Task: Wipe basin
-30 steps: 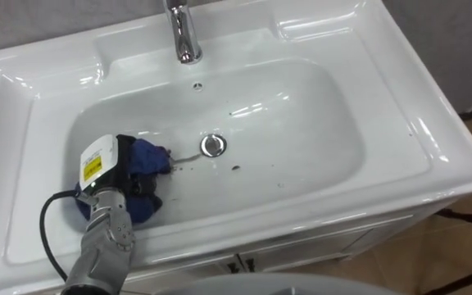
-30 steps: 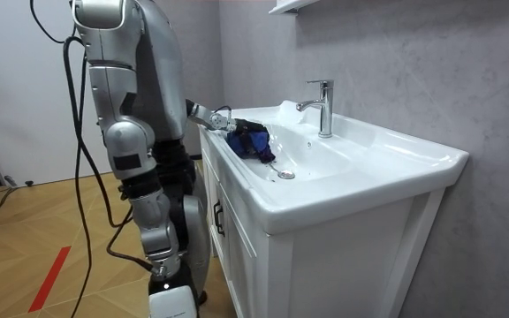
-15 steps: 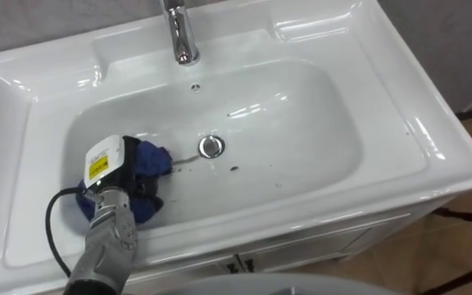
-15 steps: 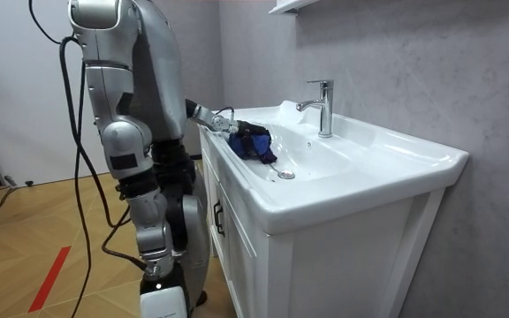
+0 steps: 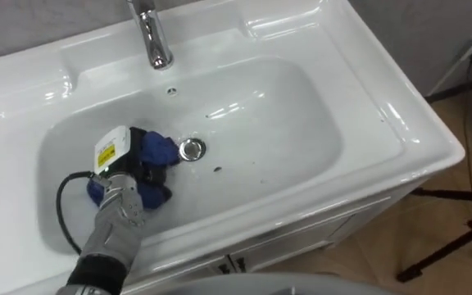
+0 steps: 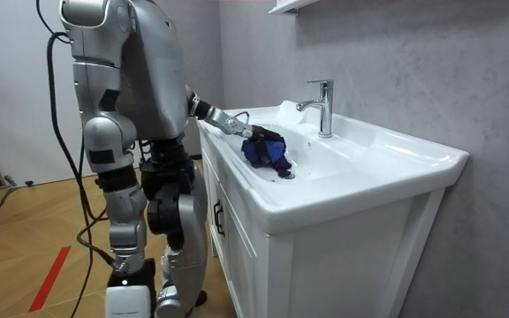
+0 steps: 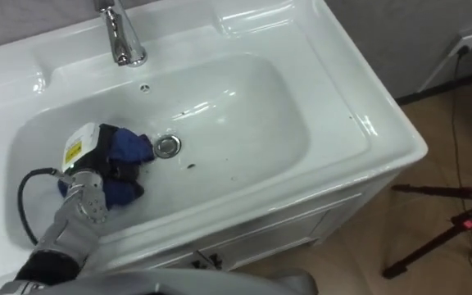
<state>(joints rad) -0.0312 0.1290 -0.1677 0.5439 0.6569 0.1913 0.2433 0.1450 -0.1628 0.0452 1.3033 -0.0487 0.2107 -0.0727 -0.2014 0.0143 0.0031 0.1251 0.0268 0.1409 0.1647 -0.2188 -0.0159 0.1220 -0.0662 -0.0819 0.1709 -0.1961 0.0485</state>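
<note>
Reaching down into the white basin (image 5: 367,90) from its near left side, the left hand (image 5: 126,170) has its fingers curled tight round a bunched blue cloth (image 5: 158,149), which lies on the basin floor just left of the metal drain (image 5: 191,149), touching it or nearly so. A few dark specks (image 5: 217,170) lie right of the drain. A chrome faucet (image 5: 150,37) stands at the far rim. The robot stands against the white cabinet (image 6: 325,265).

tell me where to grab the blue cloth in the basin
Grip the bunched top of the cloth, from above on the left, as the left robot hand does: it lies crumpled on the basin floor beside the drain, folds standing up.
</note>
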